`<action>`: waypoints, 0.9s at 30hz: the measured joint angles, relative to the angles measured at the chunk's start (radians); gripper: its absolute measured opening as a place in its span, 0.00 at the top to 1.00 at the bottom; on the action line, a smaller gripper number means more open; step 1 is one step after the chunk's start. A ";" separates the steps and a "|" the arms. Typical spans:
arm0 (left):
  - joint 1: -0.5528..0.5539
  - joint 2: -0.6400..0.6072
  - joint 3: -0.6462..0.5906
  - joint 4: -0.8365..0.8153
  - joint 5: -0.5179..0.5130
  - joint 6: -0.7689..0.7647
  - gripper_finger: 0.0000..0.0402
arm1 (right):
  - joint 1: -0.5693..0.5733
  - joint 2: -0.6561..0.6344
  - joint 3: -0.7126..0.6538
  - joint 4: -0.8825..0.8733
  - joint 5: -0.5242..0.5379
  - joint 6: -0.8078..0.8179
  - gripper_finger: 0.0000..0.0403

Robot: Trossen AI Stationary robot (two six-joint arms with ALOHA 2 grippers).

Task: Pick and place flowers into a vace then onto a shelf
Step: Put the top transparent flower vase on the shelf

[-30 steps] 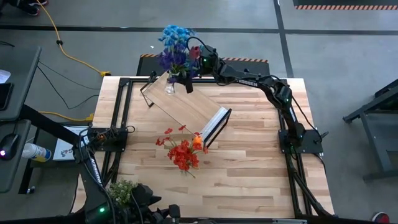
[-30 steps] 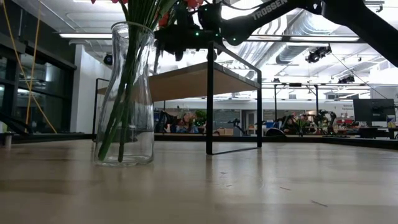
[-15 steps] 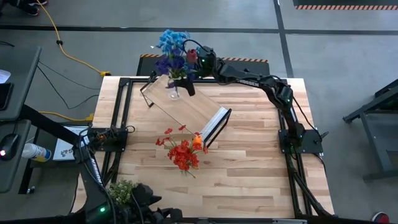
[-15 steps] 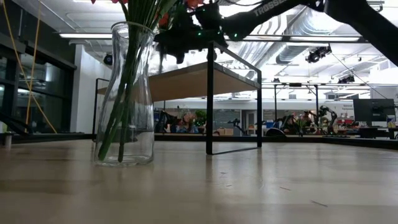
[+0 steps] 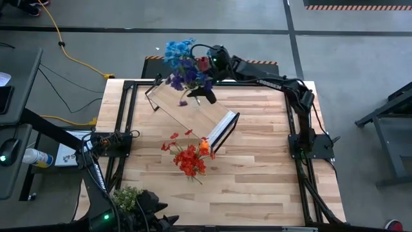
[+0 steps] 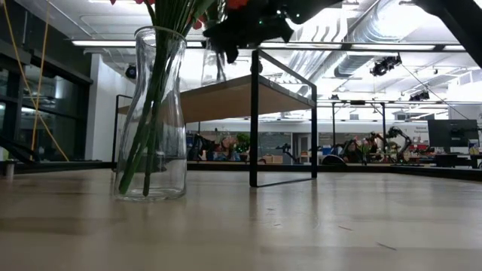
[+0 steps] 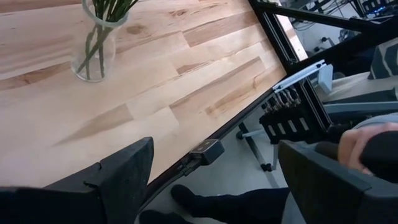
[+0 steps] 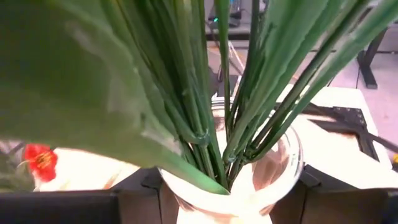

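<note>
A clear glass vase [image 8: 236, 168] holds blue and purple flowers [image 5: 183, 61] on green stalks. My right gripper [image 5: 196, 87] is shut on it over the far end of the shelf [image 5: 199, 116], a light wood board on a black frame. In the low view the vase [image 6: 213, 68] stands upright with its base about level with the board [image 6: 226, 94]. I cannot tell whether the base touches the board. A second glass vase [image 6: 151, 113] with red and orange flowers [image 5: 188, 160] rests by its base on the table, near the shelf's pale end panel. My left gripper [image 7: 214, 180] waits open at the table's near left corner. My right gripper pinches the vase's neck [image 8: 292, 168], just under the rim, between its two fingers [image 8: 140, 183], one on each side of the glass. It comes from the table's right, slanting slightly down. The vase stays upright, and the stalks rise between the fingers.
A bushy pale-green clump [image 5: 125, 196] lies by the left arm at the near left corner. In the left wrist view a person's hand [image 7: 367, 143] shows beyond the table's edge. Bare planks [image 5: 257, 180] lie on the table's near right side.
My right gripper has carried the vase of blue and purple flowers a little toward the table's right over the shelf's far end. It has stayed at about the same height and its wrist has tipped more level. The blooms have swung toward the near side. My left gripper has kept still.
</note>
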 joint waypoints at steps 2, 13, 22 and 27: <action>0.000 0.000 0.000 0.004 -0.001 0.000 0.06 | -0.001 -0.019 0.000 -0.050 0.000 -0.029 0.59; 0.000 0.000 0.000 0.021 -0.025 0.000 0.06 | -0.057 -0.119 -0.041 -0.198 -0.106 -0.120 0.59; 0.000 0.000 0.000 0.019 -0.070 0.000 0.06 | -0.072 -0.360 -0.419 0.094 -0.052 -0.071 0.59; 0.000 0.000 0.000 0.017 -0.106 0.000 0.06 | -0.064 -0.510 -0.667 0.381 -0.012 0.052 0.59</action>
